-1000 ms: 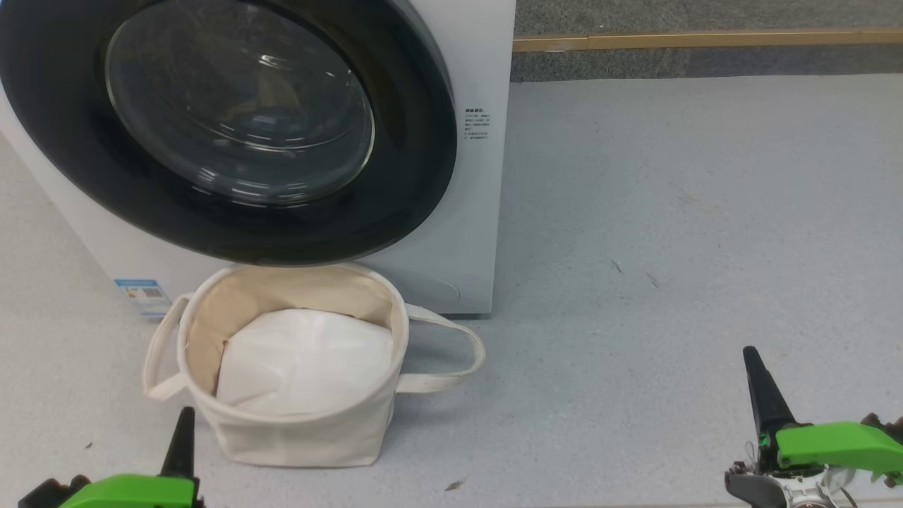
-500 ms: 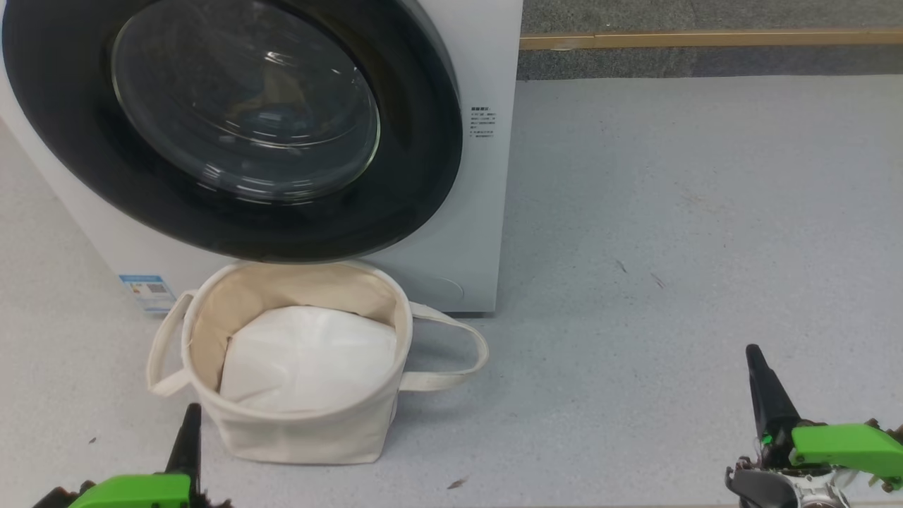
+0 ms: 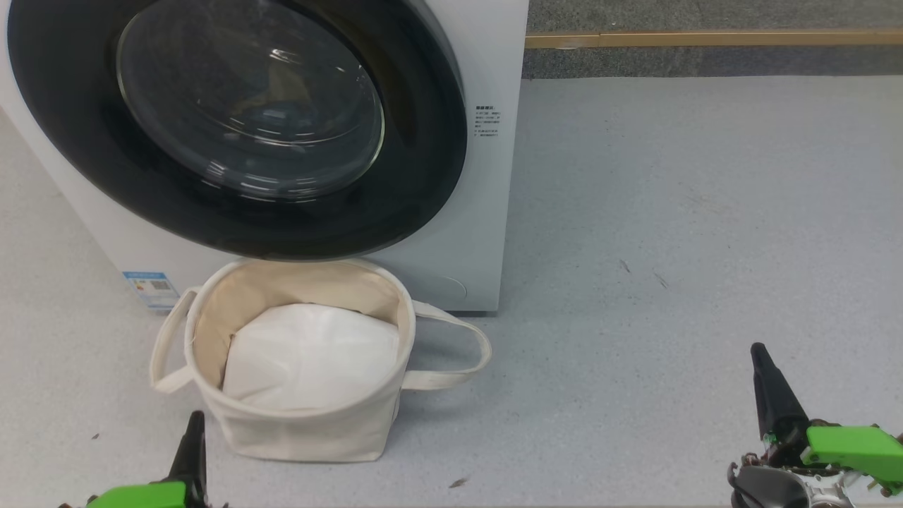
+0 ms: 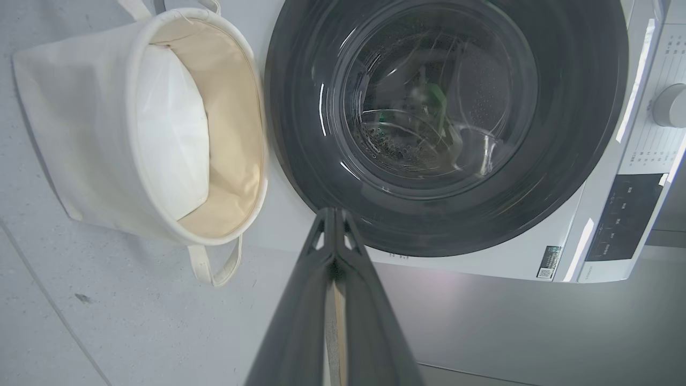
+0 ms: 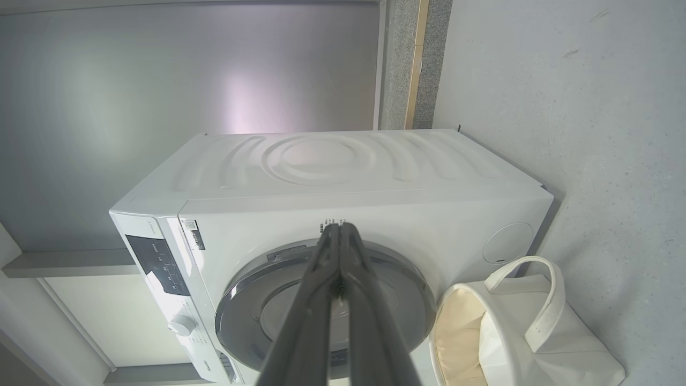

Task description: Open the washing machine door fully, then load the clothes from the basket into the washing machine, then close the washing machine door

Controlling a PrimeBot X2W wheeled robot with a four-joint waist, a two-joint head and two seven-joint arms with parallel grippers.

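The washing machine (image 3: 487,212) stands at the upper left, and its door (image 3: 423,176) with the black rim lies flat against the front. The basket (image 3: 310,437) sits on the floor just below the door and holds a plain white pad (image 3: 310,360). The clothes are hidden; a dim tan and bluish shape shows behind the glass, and I cannot tell what it is. My left gripper (image 3: 196,418) is shut, low at the basket's near left. My right gripper (image 3: 758,351) is shut, far right over bare floor. In the wrist views the left gripper (image 4: 333,210) and right gripper (image 5: 338,225) point at the door.
Grey speckled floor (image 3: 670,247) stretches to the right of the machine. A wooden strip (image 3: 705,37) runs along the far edge. A basket handle (image 3: 465,353) loops out to the right. A small blue label (image 3: 152,288) marks the machine's low left corner.
The whole head picture has drifted slightly to the right, so the camera moved. My left gripper sits a little lower in that view, and both grippers stay shut.
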